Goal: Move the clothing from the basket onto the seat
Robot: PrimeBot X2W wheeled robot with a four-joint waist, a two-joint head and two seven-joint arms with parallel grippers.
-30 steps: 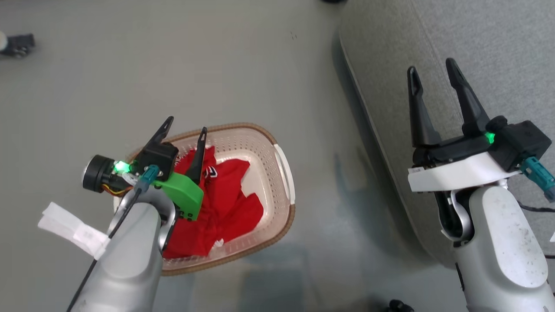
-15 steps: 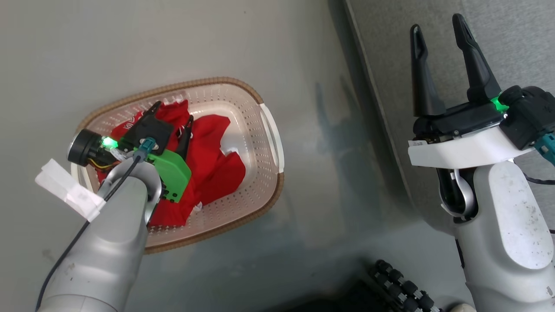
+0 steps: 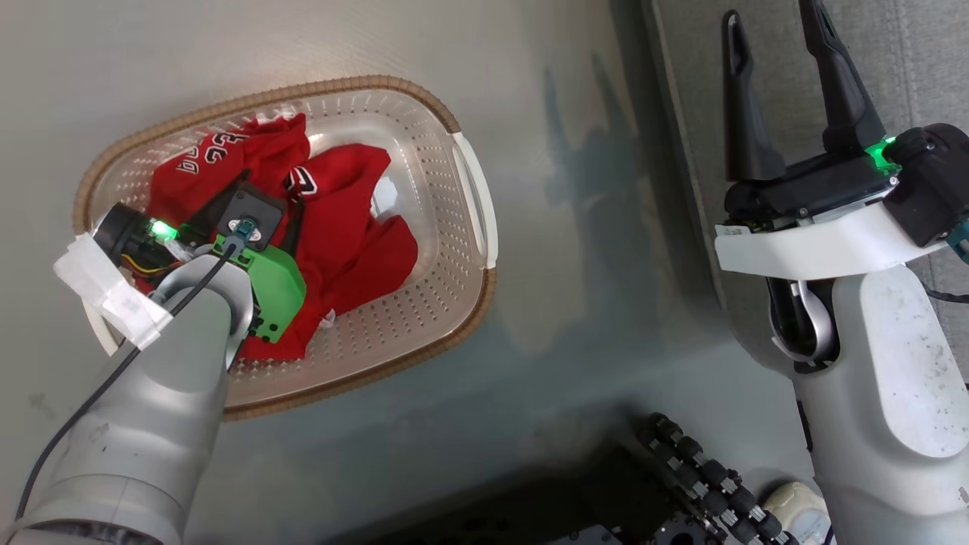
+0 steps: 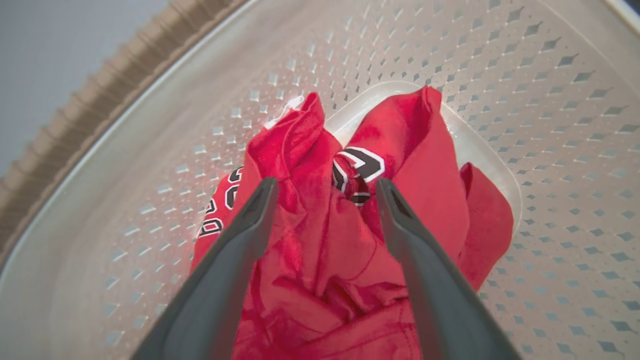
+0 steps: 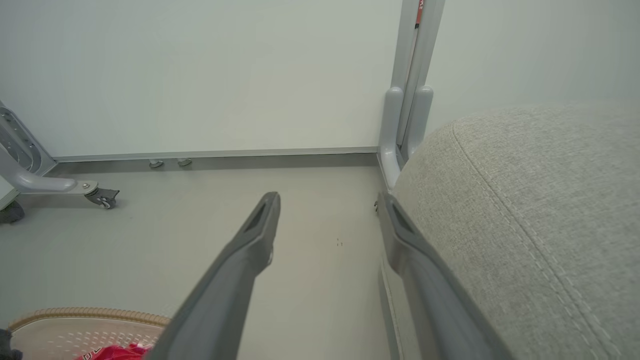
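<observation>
Your left gripper (image 4: 325,185) is hovering inside the basket (image 4: 150,150), jaws spread and empty, straddling a ridge of clothing (image 4: 320,260) so that closing should pinch fabric.

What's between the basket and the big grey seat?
Just bare grey floor, seen in the head view, between the basket and the seat.

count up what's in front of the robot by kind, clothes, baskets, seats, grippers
red garments: 2, as far as the folds show, heaped together
basket: 1
seat: 1
grippers: 2, the left gripper and the right gripper, both open
total: 6
</observation>
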